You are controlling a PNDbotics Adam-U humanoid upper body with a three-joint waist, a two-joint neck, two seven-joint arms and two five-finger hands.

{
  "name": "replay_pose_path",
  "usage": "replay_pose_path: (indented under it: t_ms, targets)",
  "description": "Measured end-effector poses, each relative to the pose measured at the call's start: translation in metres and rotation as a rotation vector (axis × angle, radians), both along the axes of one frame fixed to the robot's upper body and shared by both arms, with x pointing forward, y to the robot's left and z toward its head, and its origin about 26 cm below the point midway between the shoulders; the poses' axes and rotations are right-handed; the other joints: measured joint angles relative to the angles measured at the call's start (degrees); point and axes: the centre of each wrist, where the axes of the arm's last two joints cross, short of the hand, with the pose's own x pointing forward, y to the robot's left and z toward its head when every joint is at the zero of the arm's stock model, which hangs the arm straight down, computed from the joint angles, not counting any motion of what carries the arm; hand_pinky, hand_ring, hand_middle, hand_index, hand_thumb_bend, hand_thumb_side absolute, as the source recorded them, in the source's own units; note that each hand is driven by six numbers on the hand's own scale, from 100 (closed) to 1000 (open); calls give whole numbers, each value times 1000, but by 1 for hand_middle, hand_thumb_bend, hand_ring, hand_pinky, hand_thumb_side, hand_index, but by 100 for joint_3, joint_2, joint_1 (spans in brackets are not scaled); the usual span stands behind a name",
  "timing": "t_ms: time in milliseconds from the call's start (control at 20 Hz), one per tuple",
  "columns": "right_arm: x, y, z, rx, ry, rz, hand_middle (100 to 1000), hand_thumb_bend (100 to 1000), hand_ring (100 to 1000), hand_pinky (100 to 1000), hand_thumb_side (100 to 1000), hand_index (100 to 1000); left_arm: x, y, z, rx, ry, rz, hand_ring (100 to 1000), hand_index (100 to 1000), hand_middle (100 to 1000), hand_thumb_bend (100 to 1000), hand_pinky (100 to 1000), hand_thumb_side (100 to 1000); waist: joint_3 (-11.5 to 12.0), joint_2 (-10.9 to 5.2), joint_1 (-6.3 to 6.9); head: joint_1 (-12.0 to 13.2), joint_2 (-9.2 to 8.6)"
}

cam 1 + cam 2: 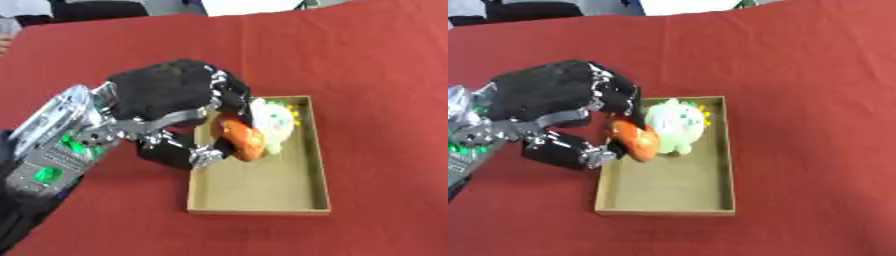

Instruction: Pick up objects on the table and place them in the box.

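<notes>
My left hand [171, 95] hangs over the left wall of the shallow cardboard box [262, 200], fingers and thumb curled round an orange, rounded object [243, 139]. That orange thing sits above the box's far-left part. Right beside it, inside the far end of the box, lies a pale green round plush toy [677, 122] with a white face and small yellow spikes. The orange object touches or overlaps the plush toy's left side. No right hand shows in either view.
The box rests on a red tablecloth [376, 75] that covers the whole table. The near half of the box floor [667, 187] is bare. Dark shapes of chairs or people stand beyond the far edge.
</notes>
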Motion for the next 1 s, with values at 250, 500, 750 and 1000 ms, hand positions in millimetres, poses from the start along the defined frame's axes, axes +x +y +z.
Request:
replay_pose_path:
  t_ms: [250,500,750,1000]
  targets:
    - [0,0,-1,6,-1,0,599,113,753,694,592,801,-4,-8,-15,35,10,10,593,663,549,100,579,100,-13,14,-29,-25,-3]
    - [0,0,-2,12,-3,2,597,111,752,693,594,800,-5,-16,-25,96,13,-1,657,726,610,171,665,100,-40,23,-35,-29,-10]
    - [0,-1,-2,20,-6,-1,597,111,752,694,594,800,0,-17,-31,154,13,18,671,740,622,190,680,100,-41,23,-36,-49,-14]
    - [0,-1,-4,21,-4,-2,596,111,751,695,594,799,3,-16,-34,203,1,33,773,843,728,404,751,255,-42,23,-42,-57,-31]
